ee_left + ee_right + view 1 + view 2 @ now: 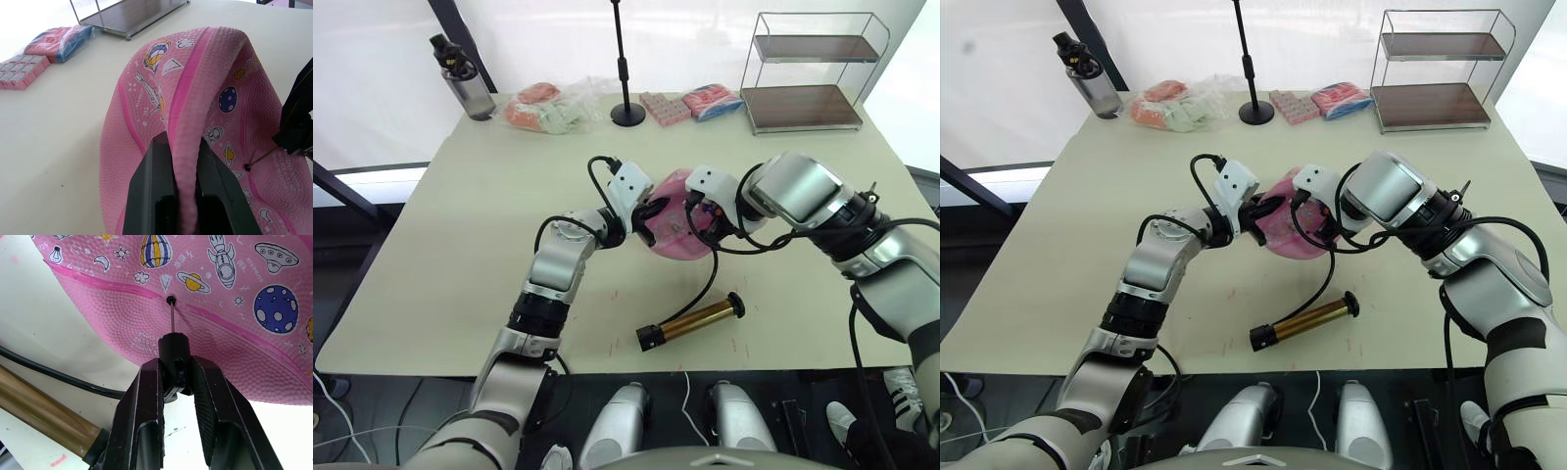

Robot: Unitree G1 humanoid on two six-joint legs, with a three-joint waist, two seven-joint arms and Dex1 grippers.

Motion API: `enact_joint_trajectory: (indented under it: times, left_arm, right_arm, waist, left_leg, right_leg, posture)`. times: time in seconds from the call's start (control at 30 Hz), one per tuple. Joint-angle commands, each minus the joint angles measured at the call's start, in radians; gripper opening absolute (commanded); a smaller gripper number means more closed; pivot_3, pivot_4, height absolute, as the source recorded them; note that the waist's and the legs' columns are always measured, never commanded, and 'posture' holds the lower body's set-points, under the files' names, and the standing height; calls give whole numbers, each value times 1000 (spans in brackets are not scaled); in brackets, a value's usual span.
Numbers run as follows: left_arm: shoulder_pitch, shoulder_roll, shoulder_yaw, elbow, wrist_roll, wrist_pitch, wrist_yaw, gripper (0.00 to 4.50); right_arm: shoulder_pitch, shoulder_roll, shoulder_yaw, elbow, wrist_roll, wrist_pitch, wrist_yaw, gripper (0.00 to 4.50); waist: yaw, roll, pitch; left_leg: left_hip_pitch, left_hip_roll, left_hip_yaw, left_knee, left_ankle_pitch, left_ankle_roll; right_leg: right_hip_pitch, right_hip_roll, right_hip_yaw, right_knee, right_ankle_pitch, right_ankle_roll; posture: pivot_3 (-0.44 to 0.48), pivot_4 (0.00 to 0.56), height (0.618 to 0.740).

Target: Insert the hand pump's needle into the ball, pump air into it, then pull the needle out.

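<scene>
Test lab — white curtain backdrop (372, 78); pale table (440, 255); stand pole (623, 59).

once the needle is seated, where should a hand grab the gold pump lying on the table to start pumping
Probably the bare gold-bronze metal pump cylinder, gripped across its middle from above. It lies flat near the table's front edge with both long sides free. The black knob at its far end stays free to stroke, and the hose leaves from the other end.

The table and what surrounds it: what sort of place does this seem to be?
Probably a robot test or recording setup, not a home. A plain table stands before white screens, with a black stand, a wire shelf and a bottle set along its far edge like props.
</scene>
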Motion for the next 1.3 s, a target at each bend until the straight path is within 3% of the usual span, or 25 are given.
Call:
enact_joint_trajectory:
  times: [0.03, 0.7, 1.3]
  left_arm:
    - [13, -6, -15, -21, -4, 2, -4, 85]
    - [38, -58, 50, -19, -76, 87, 18, 85]
    - [75, -102, 84, -22, -138, 189, 42, 85]
  right_arm:
    - [-5, 1, -4, -5, -20, -18, 1, 308]
    - [16, 60, -5, 73, -68, -47, -7, 308]
    - [5, 206, -42, 199, -130, -83, -25, 308]
  waist:
    - [0, 0, 0]
    - [-4, 1, -1]
    - [-25, 2, -14]
  left_leg:
    - [0, 0, 0, 0, 0, 0]
    - [1, 0, 0, 0, 0, 0]
    - [5, 1, 0, -1, 0, -1]
  right_leg:
    - [0, 0, 0, 0, 0, 0]
    - [0, 0, 0, 1, 0, 0]
    - [2, 2, 1, 1, 1, -1]
  posture:
    - [0, 150, 740]
    - [0, 150, 740]
    - [0, 150, 740]
